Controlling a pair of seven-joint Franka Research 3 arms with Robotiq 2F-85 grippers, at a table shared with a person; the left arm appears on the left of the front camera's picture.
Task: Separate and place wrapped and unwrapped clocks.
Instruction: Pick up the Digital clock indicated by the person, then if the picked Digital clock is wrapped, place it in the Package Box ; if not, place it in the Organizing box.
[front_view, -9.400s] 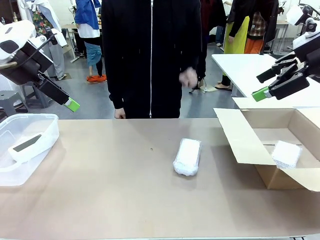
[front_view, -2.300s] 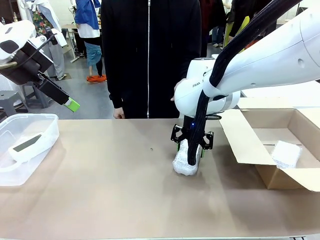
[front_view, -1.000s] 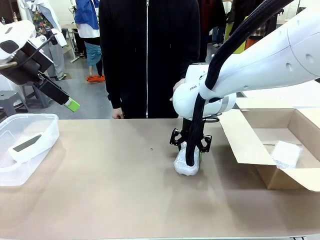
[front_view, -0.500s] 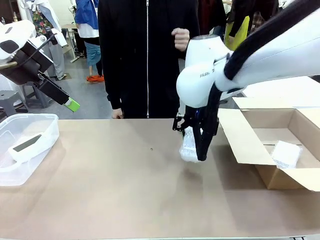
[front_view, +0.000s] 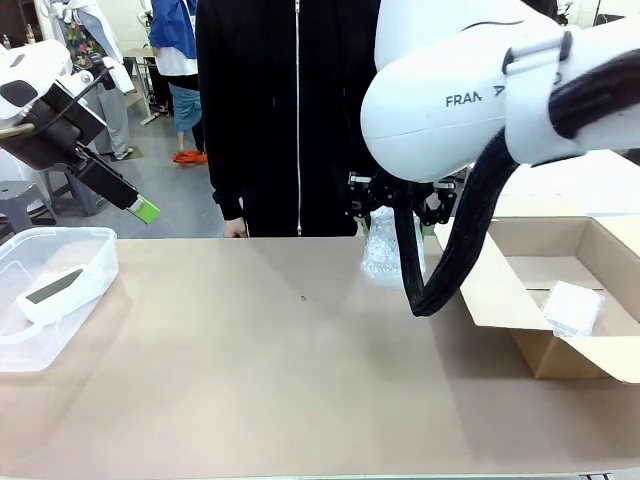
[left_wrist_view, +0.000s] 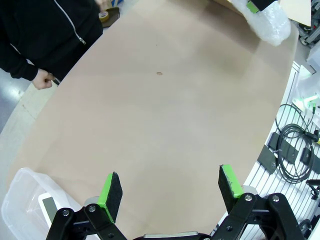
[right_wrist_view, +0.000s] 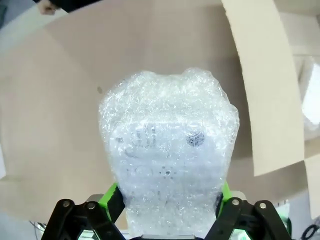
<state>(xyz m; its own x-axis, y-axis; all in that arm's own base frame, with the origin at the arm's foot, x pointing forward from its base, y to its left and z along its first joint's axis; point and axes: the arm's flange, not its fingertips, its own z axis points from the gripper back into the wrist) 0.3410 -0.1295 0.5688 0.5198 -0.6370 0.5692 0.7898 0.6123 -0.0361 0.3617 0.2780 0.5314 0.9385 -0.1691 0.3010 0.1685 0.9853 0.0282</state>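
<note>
A wrapped clock (front_view: 381, 248) in crinkly clear film hangs well above the brown table, just left of the cardboard box flap, with my right gripper (front_view: 400, 205) shut on it. The right wrist view shows the same bundle (right_wrist_view: 167, 160) clamped between the green pads (right_wrist_view: 111, 197). Another wrapped clock (front_view: 573, 307) lies inside the cardboard box (front_view: 520, 345). The bare white clock (front_view: 55, 290) with a dark screen rests in the clear plastic tub (front_view: 60, 240) at the far left. High over that tub my left gripper (front_view: 135, 205) stays open and empty, its fingertips (left_wrist_view: 167, 182) wide apart.
A person in a black zipped jacket (front_view: 290, 110) stands at the far edge of the table, one hand (front_view: 237, 229) near the edge. The open box flap (front_view: 470, 270) sticks up at the right. Bare tabletop (front_view: 250, 370) spans the middle.
My right gripper has lifted the wrapped clock off the table and carried it up and slightly right. The left arm has not moved.
</note>
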